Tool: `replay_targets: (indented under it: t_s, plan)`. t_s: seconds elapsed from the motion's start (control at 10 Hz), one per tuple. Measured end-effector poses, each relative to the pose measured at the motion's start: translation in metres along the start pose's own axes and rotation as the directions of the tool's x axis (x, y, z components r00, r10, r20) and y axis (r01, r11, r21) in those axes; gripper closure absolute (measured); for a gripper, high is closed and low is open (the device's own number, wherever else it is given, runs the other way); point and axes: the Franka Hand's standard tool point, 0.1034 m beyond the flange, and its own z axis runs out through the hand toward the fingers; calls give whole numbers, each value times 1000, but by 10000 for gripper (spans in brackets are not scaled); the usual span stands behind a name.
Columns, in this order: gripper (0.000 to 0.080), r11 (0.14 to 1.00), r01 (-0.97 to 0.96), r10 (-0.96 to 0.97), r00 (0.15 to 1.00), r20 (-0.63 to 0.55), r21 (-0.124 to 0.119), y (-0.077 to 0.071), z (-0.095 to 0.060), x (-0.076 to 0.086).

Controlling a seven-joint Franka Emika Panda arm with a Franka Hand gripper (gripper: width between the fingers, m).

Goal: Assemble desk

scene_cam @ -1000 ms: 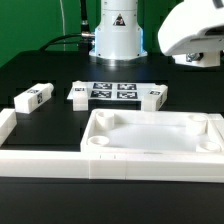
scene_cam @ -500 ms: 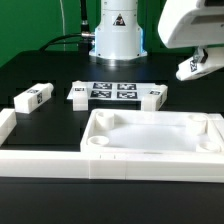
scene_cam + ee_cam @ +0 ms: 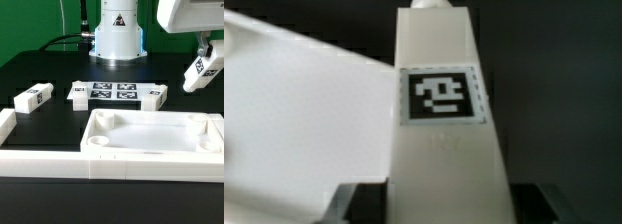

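Aloft, hand [image 3: 206,52] tight around a tilted leg [image 3: 200,76], clear of the tabletop [image 3: 140,160], marker board [image 3: 112,92] and another leg [image 3: 152,96] nearby.

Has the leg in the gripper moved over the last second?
Yes. The leg held by the gripper has come into view and shifted toward the exterior view's right, away from the marker board, tilting more upright.

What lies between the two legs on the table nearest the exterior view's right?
The marker board lies between one leg and the other leg; the exterior view shows it.
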Motion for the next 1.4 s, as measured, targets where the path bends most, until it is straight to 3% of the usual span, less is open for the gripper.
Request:
replay_targets:
  t_s: [0.2, 0.3, 0.5, 0.8, 1.0, 1.2, 1.4]
  plan:
    - [509, 1000, 14, -14, 992, -125, 3, 3, -2, 7]
    - [509, 1000, 11, -7, 981, -193, 20, 15, -11, 18]
    - [509, 1000, 2, 1, 949, -316, 8, 26, -21, 34]
    - [509, 1000, -5, -6, 877, -480, -21, 30, -18, 38]
    - [509, 999, 7, -22, 872, -489, -32, 34, -14, 41]
    - [509, 999, 23, -42, 862, -505, -44, 38, -16, 59]
    - [509, 999, 25, -44, 861, -507, -44, 37, -16, 62]
